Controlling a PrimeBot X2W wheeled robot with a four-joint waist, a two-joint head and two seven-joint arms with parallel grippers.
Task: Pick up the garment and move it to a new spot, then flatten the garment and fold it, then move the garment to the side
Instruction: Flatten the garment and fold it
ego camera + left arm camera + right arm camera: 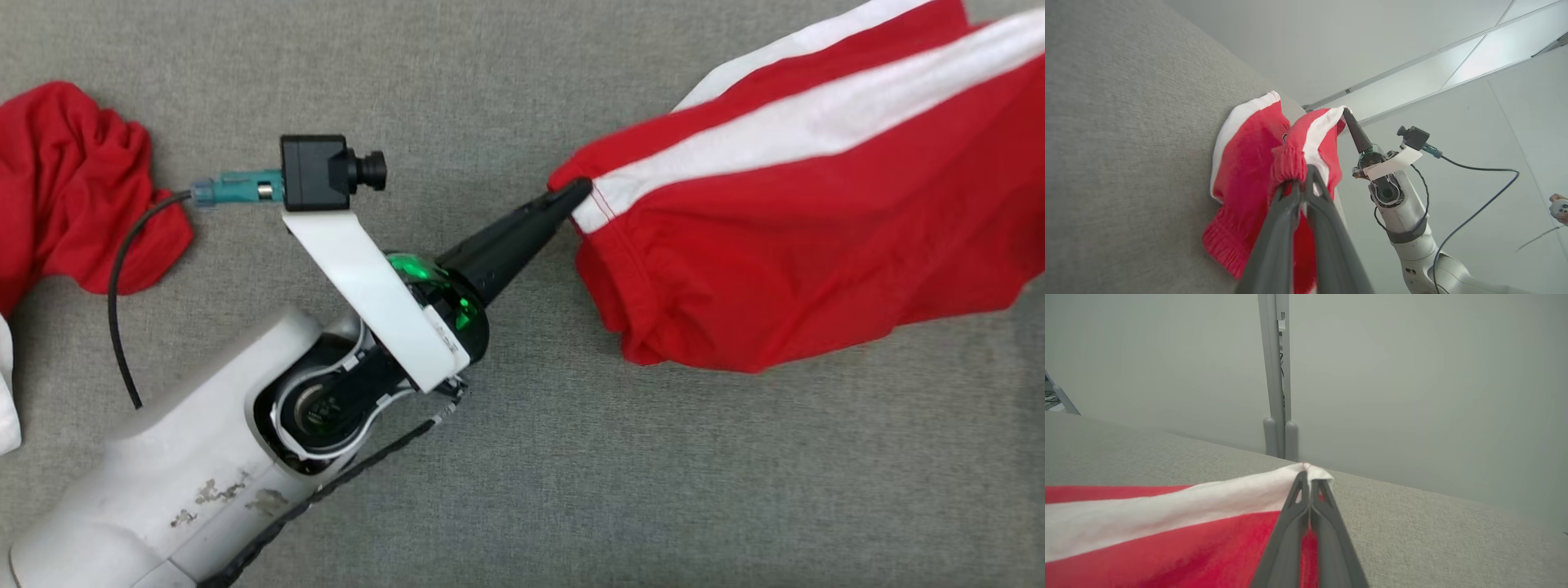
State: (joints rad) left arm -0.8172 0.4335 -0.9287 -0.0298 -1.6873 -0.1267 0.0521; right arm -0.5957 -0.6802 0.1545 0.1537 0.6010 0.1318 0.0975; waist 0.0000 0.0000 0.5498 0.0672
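- A crumpled red cloth [73,188] lies on the grey tabletop [571,490], at the left side of the head view.
- A thin black cable [114,302] runs from a small black camera [314,171] on the robot's wrist.
- The left gripper [578,189] points up and to the right. Its two dark fingers are pressed tight together on the corner of the red shorts [800,261], right where a white stripe [816,122] ends.
- The shorts are red with white stripes. In the head view they spread from the middle out to the top right.
- In the right wrist view another pinched corner is up off the tabletop and close to one of its edges. A grey post [1276,375] stands behind that edge.
- The left gripper [1300,181] is squeezed onto the bunched stretchy waistband [1288,163] of the shorts.
- So both grippers hold the shorts, one at each end.
- In the left wrist view one leg of the shorts lies close to the tabletop. I cannot tell if it touches.
- A person's hand [1559,206] holds a small white controller at the right edge of the left wrist view.
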